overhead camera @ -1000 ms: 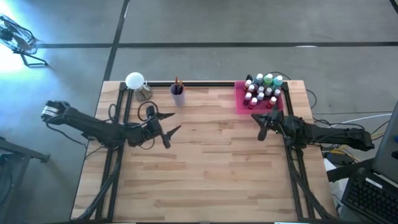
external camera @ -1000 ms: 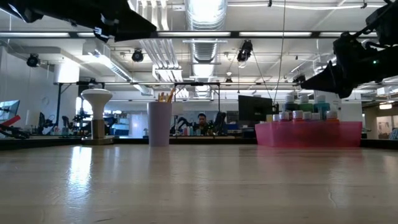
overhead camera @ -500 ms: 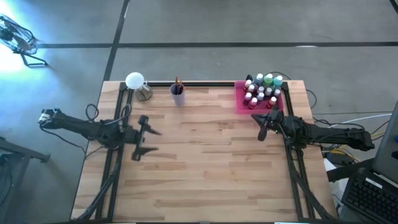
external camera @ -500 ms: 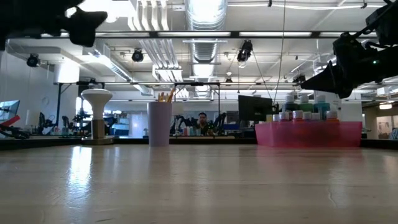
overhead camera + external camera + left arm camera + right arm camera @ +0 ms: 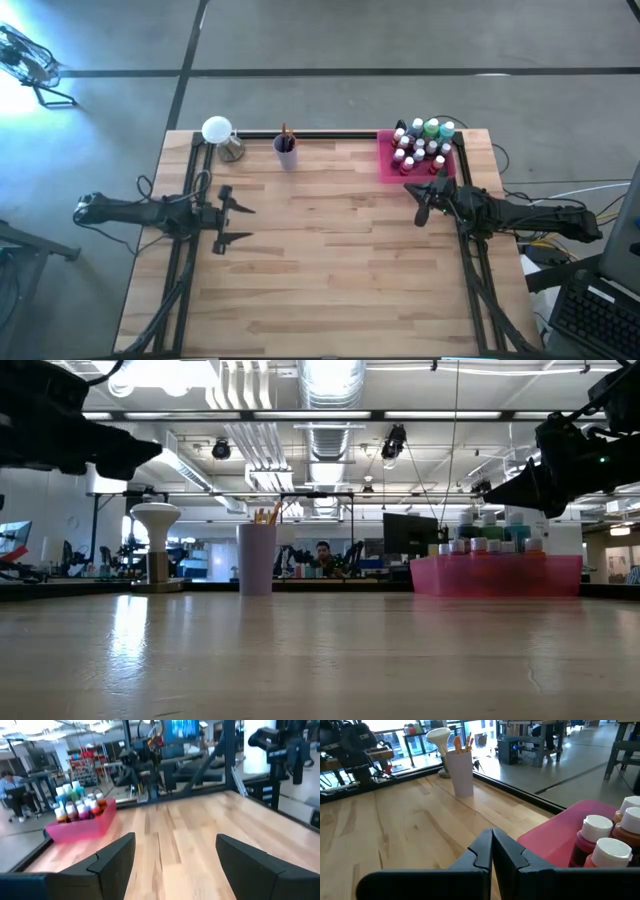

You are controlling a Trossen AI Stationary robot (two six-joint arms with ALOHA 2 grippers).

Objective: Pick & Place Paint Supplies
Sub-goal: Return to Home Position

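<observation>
Bottles of white-capped paint [image 5: 424, 142] fill flat pink tray [image 5: 385, 170]. Left tool [image 5: 243, 223] hangs wide open, empty, over wooden worktop [image 5: 330, 265]. Right tool [image 5: 491, 837] sits closed, empty, beside tray.

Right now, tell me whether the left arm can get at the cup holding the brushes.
Probably yes. The left gripper hangs open above the table, and nothing stands between it and the cup; the right gripper sits shut by the pink tray.

Pink tray [image 5: 384, 168], lilac cup [image 5: 286, 156] — white-capped bottles [image 5: 424, 141]
</observation>
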